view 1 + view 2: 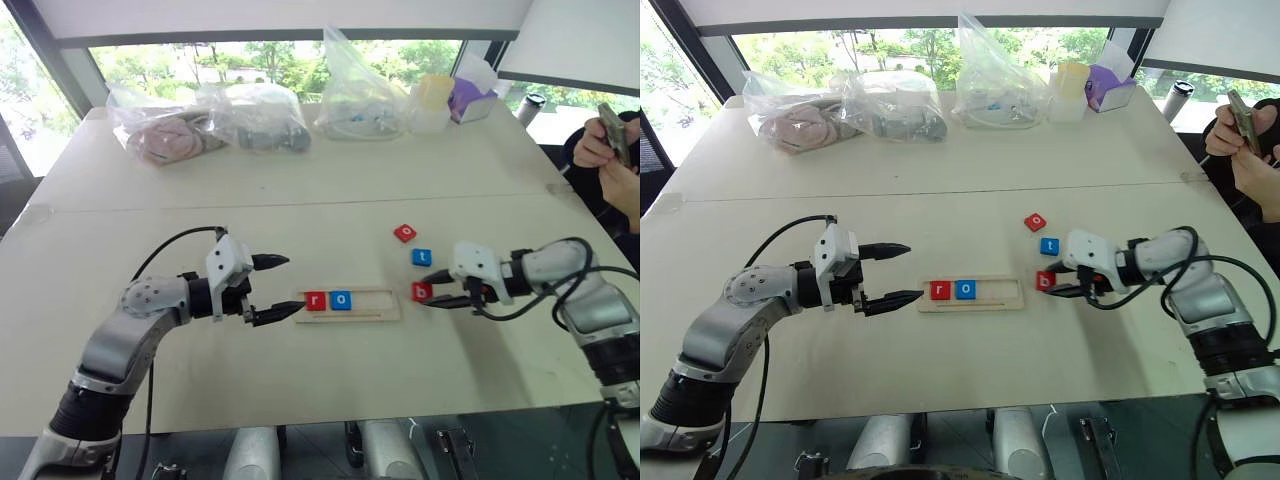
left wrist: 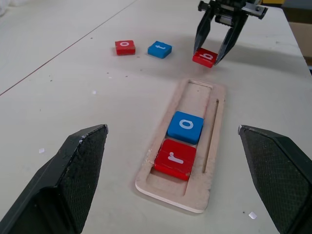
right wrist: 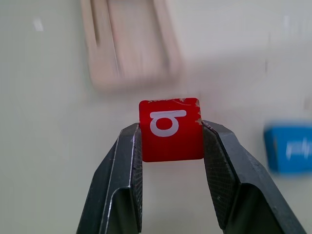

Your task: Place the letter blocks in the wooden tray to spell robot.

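Observation:
The wooden tray (image 1: 372,304) lies mid-table with a red "r" block (image 1: 316,300) and a blue "o" block (image 1: 341,299) side by side at its left end. My left gripper (image 1: 284,288) hovers open just left of the tray, fingers apart and empty. Just off the tray's right end, my right gripper (image 1: 430,291) is shut on a red "b" block (image 3: 170,129), pinched by its sides between both fingers and a little tilted. A blue "t" block (image 1: 422,257) and a red "o" block (image 1: 405,233) lie loose on the table behind it.
Clear plastic bags (image 1: 255,115) with contents, a pale cup (image 1: 432,103) and a purple box (image 1: 468,97) line the table's far edge. A person's hands (image 1: 612,150) hold a device at the far right. A seam (image 1: 300,200) runs across the table.

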`<state>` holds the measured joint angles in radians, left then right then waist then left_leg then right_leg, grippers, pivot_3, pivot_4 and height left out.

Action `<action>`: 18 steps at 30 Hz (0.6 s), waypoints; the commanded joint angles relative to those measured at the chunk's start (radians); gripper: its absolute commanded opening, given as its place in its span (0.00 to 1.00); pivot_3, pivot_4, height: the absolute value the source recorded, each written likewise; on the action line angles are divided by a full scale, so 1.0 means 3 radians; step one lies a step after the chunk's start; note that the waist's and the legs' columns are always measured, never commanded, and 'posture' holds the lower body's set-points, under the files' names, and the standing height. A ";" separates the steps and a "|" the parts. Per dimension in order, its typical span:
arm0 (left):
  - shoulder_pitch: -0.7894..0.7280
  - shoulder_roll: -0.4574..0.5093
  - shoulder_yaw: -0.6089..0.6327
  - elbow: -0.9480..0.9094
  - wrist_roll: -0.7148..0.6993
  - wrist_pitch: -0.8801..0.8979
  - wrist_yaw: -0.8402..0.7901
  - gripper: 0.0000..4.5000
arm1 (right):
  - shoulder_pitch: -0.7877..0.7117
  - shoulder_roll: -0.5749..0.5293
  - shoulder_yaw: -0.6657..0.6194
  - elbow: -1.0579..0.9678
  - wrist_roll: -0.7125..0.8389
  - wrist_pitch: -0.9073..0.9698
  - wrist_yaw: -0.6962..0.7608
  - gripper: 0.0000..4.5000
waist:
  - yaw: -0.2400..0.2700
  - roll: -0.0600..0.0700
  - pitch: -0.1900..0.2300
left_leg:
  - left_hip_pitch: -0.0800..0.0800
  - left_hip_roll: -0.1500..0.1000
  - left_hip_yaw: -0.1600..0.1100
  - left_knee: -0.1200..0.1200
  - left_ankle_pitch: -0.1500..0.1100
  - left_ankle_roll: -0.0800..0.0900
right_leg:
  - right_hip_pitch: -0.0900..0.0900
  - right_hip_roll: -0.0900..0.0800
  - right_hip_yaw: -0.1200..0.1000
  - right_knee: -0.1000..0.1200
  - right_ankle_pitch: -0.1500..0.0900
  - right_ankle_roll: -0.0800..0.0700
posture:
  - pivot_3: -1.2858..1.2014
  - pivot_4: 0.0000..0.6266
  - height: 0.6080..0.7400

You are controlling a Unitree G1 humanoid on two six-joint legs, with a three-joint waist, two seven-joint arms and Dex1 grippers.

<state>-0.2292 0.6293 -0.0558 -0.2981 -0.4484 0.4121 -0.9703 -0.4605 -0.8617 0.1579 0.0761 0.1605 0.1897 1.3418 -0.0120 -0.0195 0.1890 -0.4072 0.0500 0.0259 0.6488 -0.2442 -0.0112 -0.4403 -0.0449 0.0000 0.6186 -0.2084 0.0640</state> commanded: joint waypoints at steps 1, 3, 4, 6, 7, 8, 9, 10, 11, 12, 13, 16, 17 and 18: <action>0.0017 0.0011 0.0069 -0.0139 -0.0031 -0.0005 0.0048 1.00 | -0.0034 0.0110 0.0048 -0.0380 0.0139 0.0334 -0.0048 0.25 | 0.0010 0.0000 0.0000 | 0.0000 0.0000 -0.0001 -0.0001 0.0000 0.0000 | 0.0000 0.0000 0.0000 0.0000 0.0000 0.0000 | 0.52 0.24 1.00; 0.0034 0.0016 0.0072 -0.0154 -0.0037 -0.0006 0.0064 1.00 | -0.0009 0.0156 0.0102 -0.0454 0.0104 0.0374 -0.0079 0.25 | 0.0013 0.0000 0.0000 | -0.0002 0.0000 -0.0001 0.0000 0.0000 0.0000 | 0.0000 -0.0001 0.0000 -0.0001 0.0000 0.0000 | 0.52 0.24 1.00; 0.0039 0.0018 0.0072 -0.0161 -0.0039 -0.0004 0.0071 1.00 | -0.0001 0.0171 0.0126 -0.0465 0.0075 0.0375 -0.0098 0.25 | 0.0013 0.0000 0.0000 | -0.0003 -0.0001 0.0000 0.0001 0.0000 0.0000 | 0.0000 -0.0002 0.0000 -0.0002 0.0000 -0.0001 | 0.52 0.24 1.00; 0.0053 0.0024 0.0082 -0.0177 -0.0044 0.0000 0.0084 1.00 | -0.0010 0.0228 0.0193 -0.0451 0.0017 0.0366 -0.0158 0.25 | 0.0009 0.0000 0.0000 | -0.0003 -0.0002 0.0001 0.0002 0.0000 0.0000 | 0.0001 -0.0004 0.0000 -0.0004 0.0000 -0.0001 | 0.52 0.24 1.00; 0.0057 0.0025 0.0085 -0.0183 -0.0045 0.0002 0.0090 1.00 | -0.0018 0.0249 0.0218 -0.0443 0.0003 0.0363 -0.0181 0.25 | 0.0007 0.0000 0.0000 | -0.0003 -0.0002 0.0002 0.0003 0.0000 0.0000 | 0.0001 -0.0005 0.0000 -0.0005 0.0000 -0.0001 | 0.52 0.24 1.00; 0.0062 0.0026 0.0089 -0.0189 -0.0046 0.0006 0.0096 1.00 | -0.0036 0.0281 0.0249 -0.0441 -0.0012 0.0370 -0.0209 0.25 | 0.0005 0.0000 0.0000 | -0.0003 -0.0002 0.0002 0.0004 0.0000 0.0000 | 0.0001 -0.0005 0.0000 -0.0005 0.0000 -0.0001 | 0.52 0.24 1.00; 0.0064 0.0026 0.0090 -0.0193 -0.0047 0.0008 0.0100 1.00 | -0.0047 0.0301 0.0266 -0.0442 -0.0021 0.0377 -0.0224 0.25 | 0.0004 0.0000 0.0000 | -0.0003 -0.0002 0.0002 0.0004 0.0000 0.0000 | 0.0001 -0.0004 0.0000 -0.0005 0.0000 -0.0001 | 0.52 0.24 1.00; 0.0064 0.0026 0.0090 -0.0197 -0.0049 0.0011 0.0105 1.00 | -0.0054 0.0320 0.0279 -0.0443 -0.0026 0.0382 -0.0232 0.25 | 0.0004 0.0000 0.0000 | -0.0002 -0.0002 0.0002 0.0003 0.0000 0.0000 | 0.0001 -0.0004 0.0000 -0.0004 0.0000 -0.0001 | 0.52 0.24 1.00; 0.0062 0.0025 0.0087 -0.0200 -0.0049 0.0015 0.0111 1.00 | -0.0059 0.0332 0.0286 -0.0441 -0.0029 0.0384 -0.0236 0.25 | 0.0004 0.0000 0.0000 | -0.0002 -0.0002 0.0002 0.0003 0.0000 0.0000 | 0.0000 -0.0003 0.0000 -0.0001 0.0000 -0.0001 | 0.52 0.24 1.00; 0.0058 0.0021 0.0082 -0.0202 -0.0048 0.0020 0.0119 1.00 | -0.0067 0.0348 0.0300 -0.0431 -0.0046 0.0366 -0.0247 0.25 | 0.0004 0.0000 0.0000 | -0.0002 -0.0001 0.0001 0.0003 0.0000 0.0000 | 0.0000 -0.0003 0.0000 0.0000 0.0000 -0.0001 | 0.52 0.24 1.00; 0.0055 0.0016 0.0075 -0.0206 -0.0048 0.0023 0.0126 1.00 | -0.0077 0.0365 0.0322 -0.0418 -0.0064 0.0356 -0.0260 0.25 | 0.0004 0.0000 0.0000 | -0.0002 -0.0001 0.0001 0.0003 0.0000 0.0000 | 0.0000 -0.0003 0.0000 0.0000 0.0001 -0.0001 | 0.52 0.24 1.00; 0.0054 0.0004 0.0067 -0.0213 -0.0047 0.0027 0.0140 1.00 | -0.0099 0.0393 0.0382 -0.0382 -0.0116 0.0320 -0.0276 0.25 | 0.0002 0.0000 0.0000 | -0.0002 -0.0001 0.0001 0.0003 0.0000 0.0000 | 0.0000 -0.0002 0.0000 0.0000 0.0001 -0.0001 | 0.52 0.24 1.00; 0.0052 0.0000 0.0066 -0.0213 -0.0047 0.0029 0.0145 1.00 | -0.0111 0.0410 0.0395 -0.0365 -0.0125 0.0321 -0.0279 0.25 | 0.0002 0.0000 0.0000 | -0.0002 -0.0001 0.0002 0.0003 0.0000 0.0000 | 0.0000 -0.0003 0.0000 0.0000 0.0001 -0.0001 | 0.52 0.24 1.00; 0.0051 -0.0003 0.0066 -0.0213 -0.0048 0.0031 0.0148 1.00 | -0.0119 0.0421 0.0402 -0.0353 -0.0129 0.0323 -0.0282 0.25 | 0.0003 0.0000 0.0000 | -0.0002 -0.0001 0.0002 0.0003 0.0000 0.0000 | 0.0000 -0.0002 0.0000 0.0000 0.0001 -0.0001 | 0.52 0.24 1.00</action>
<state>-0.2088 0.6272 -0.0541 -0.3242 -0.4489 0.4256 -0.9301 -0.4769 -0.7406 0.2793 -0.0264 0.1242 0.2972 1.2611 -0.0112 -0.0195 0.1890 -0.4077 0.0496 0.0263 0.6497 -0.2442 -0.0112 -0.4403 -0.0457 0.0000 0.6186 -0.2082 0.0636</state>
